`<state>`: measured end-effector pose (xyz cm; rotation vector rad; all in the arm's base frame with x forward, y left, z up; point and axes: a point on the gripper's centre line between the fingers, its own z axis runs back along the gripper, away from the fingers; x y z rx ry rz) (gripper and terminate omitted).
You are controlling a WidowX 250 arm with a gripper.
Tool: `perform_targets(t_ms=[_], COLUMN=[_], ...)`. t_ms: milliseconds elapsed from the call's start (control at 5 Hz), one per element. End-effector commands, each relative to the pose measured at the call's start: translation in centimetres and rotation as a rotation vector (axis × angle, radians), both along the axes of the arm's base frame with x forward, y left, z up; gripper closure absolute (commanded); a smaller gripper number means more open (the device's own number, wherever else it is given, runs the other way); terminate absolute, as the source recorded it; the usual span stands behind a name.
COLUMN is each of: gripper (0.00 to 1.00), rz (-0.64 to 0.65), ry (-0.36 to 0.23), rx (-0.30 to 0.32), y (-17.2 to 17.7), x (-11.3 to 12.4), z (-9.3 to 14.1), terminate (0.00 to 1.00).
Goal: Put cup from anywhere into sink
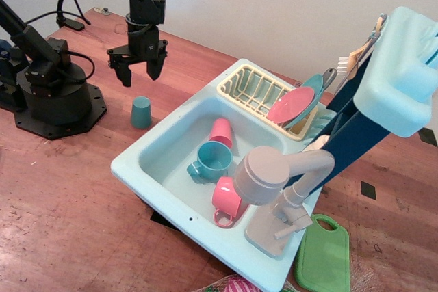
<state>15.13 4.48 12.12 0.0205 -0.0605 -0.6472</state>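
Teal plastic marks the cup (141,112), which is stood upside down on the wooden table (61,203) left of centre, just outside the left rim of the sink (147,169). The gripper (137,66) is hung above it in the upper left of the frame, jaws spread wide and empty. The approach step is judged to be in hand. A descent is called for next, shifted toward the camera, so that the cup is straddled before closing.

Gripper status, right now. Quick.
Gripper: open, holding nothing, hanging above the table apart from the teal cup, which stands upside down outside the sink.
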Motion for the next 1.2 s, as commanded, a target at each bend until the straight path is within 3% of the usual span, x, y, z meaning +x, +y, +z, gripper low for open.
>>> perform_targets(t_ms=[0,400,600,1000], gripper=[0.0,0.0,0.0,0.0], rz=[0.0,0.001,-0.006,0.046], ry=[0.0,0.017,0.035,0.043], rx=[0.0,-0.014,-0.042,-0.052], y=[0.0,0.0,-0.7,-1.8], x=[0.0,-0.1,-0.1,-2.0], z=[0.0,-2.9,-5.5,-9.0], terminate=[0.0,0.0,0.0,0.0])
